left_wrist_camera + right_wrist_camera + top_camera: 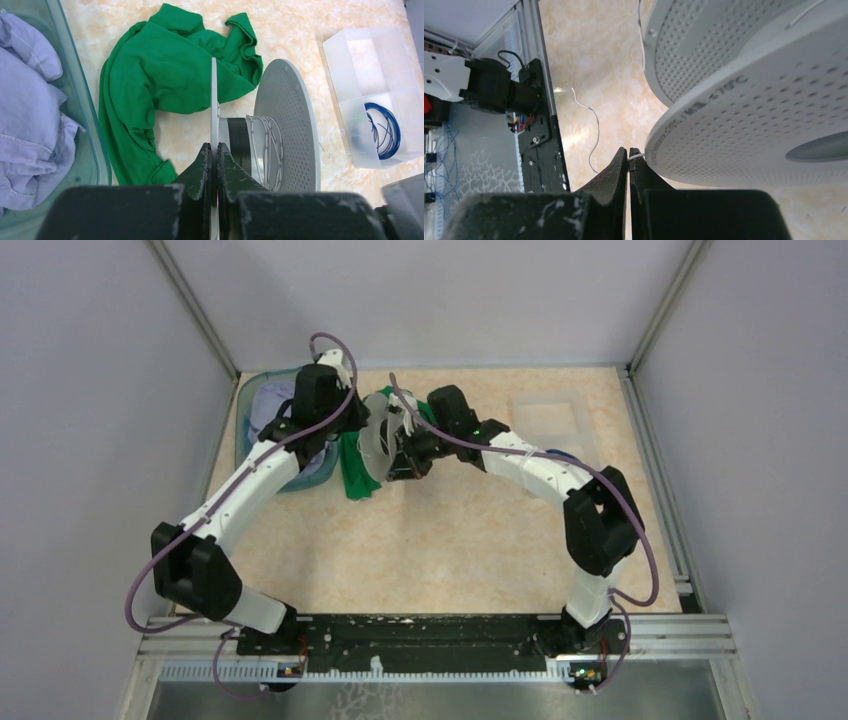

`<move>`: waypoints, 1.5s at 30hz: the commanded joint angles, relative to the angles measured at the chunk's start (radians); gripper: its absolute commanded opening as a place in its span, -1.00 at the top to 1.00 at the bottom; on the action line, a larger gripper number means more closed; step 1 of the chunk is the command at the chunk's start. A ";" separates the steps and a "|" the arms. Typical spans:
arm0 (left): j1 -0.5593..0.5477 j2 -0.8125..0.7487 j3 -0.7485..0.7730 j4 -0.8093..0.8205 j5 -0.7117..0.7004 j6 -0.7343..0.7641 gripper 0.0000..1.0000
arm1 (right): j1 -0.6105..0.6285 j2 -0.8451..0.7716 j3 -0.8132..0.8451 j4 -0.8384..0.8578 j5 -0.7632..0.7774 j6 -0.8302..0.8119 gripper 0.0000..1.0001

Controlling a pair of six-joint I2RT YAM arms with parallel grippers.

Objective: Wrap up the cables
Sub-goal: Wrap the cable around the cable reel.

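Two cables show. The hair-thin whitish wire (597, 132) is pinched in the closed jaws of the right gripper (629, 150), just beside the pale-grey spool (287, 125). The dark blue cable (398, 131) lies coiled in a clear box (332, 60) to the right of the spool. The left gripper (214, 147) is clamped on one spool flange. A green cloth (165, 75) lies beside the spool.

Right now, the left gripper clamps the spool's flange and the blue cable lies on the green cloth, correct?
No: the left gripper clamps the spool's flange, but the blue cable lies in the clear box, as the left wrist view shows.
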 commanded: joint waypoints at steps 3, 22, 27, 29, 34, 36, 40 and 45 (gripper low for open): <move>-0.020 -0.008 0.000 0.105 -0.044 0.050 1.00 | 0.009 -0.018 0.134 -0.042 -0.004 0.034 0.95; -0.081 -0.020 -0.038 0.143 -0.087 0.148 1.00 | -0.072 0.025 0.253 -0.037 -0.032 0.166 0.78; -0.087 -0.020 -0.046 0.150 -0.086 0.167 1.00 | -0.086 0.029 0.285 -0.055 -0.034 0.162 0.77; -0.089 -0.022 -0.046 0.152 -0.082 0.176 1.00 | -0.093 0.030 0.300 -0.064 -0.033 0.160 0.78; -0.096 -0.022 -0.046 0.155 -0.077 0.191 1.00 | -0.120 0.031 0.327 -0.072 -0.031 0.162 0.79; -0.097 -0.023 -0.048 0.155 -0.073 0.196 1.00 | -0.129 0.034 0.341 -0.082 -0.029 0.158 0.83; -0.101 -0.026 -0.048 0.157 -0.068 0.203 1.00 | -0.145 0.040 0.359 -0.096 -0.023 0.150 0.93; -0.103 -0.028 -0.047 0.156 -0.054 0.218 1.00 | -0.165 0.056 0.388 -0.114 -0.005 0.133 0.98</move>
